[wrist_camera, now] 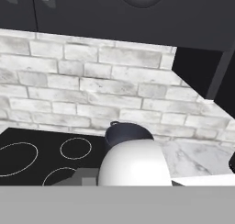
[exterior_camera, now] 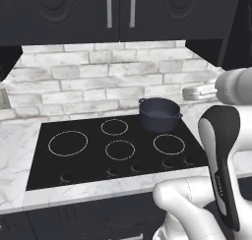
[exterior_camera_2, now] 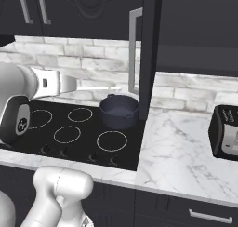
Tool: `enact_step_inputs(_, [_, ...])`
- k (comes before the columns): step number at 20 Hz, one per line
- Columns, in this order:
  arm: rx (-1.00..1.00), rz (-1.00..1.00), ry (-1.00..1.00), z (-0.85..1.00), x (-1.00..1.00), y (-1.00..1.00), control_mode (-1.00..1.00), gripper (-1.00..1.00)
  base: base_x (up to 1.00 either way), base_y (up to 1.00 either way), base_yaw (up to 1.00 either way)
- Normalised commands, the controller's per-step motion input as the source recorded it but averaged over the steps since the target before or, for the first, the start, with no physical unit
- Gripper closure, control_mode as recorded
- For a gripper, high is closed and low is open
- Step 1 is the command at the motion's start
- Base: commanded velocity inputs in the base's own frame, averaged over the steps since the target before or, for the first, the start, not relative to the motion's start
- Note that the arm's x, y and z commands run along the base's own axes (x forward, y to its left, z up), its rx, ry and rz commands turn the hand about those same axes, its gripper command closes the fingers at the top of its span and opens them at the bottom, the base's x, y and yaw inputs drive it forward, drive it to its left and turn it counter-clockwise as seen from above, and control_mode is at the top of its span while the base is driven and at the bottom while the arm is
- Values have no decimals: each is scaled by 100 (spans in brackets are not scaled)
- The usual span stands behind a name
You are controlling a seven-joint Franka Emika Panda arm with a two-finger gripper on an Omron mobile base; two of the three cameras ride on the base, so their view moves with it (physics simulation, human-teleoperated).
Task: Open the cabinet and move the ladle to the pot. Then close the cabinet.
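Starting with the cabinet (exterior_camera_2: 149, 44): its right-hand door stands swung out toward you, edge-on in the right base view, with the long silver handle facing the stove and the dark shelf space exposed behind it. So you can take the opening step as done. Below runs the marble desk (exterior_camera_2: 176, 147), with the black cooktop (exterior_camera_2: 69, 128) set into it and a toaster (exterior_camera_2: 225, 133) off to the far right.

The pot (exterior_camera_2: 119, 110) sits on the cooktop's back right corner, lidless, just beside the foot of the open door.

The gripper (exterior_camera_2: 76, 87) hangs above the cooktop to the left of the pot, lying roughly level and pointing at it. Its jaws are spread wide on the ladle (exterior_camera_2: 100, 88), whose broad, rounded white part reaches out from the gripper toward the pot, the far end above the pot's near rim as far as you can judge.

You are in the carrying step. The next move calls for bringing the ladle over the pot's mouth, lowering it and letting go. Watch the door edge close by. Then swing that door shut.
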Motion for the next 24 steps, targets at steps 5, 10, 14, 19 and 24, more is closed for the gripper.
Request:
enact_step_inputs(5, [-3, 0, 1, -32, 29, 1, -100, 100, 0, 0, 0])
enact_step_inputs(10, [-1, 0, 0, -39, 21, 4, -100, 100, 0, 0, 0])
enact_step_inputs(14, [0, 0, 4, -26, 33, 0, -100, 100, 0, 0, 0])
enact_step_inputs(19, [0, 0, 11, -14, 42, 5, -100, 100, 0, 0, 0])
enact_step_inputs(24, [-2, 0, 7, -26, 51, 1, -100, 100, 0, 0, 0])
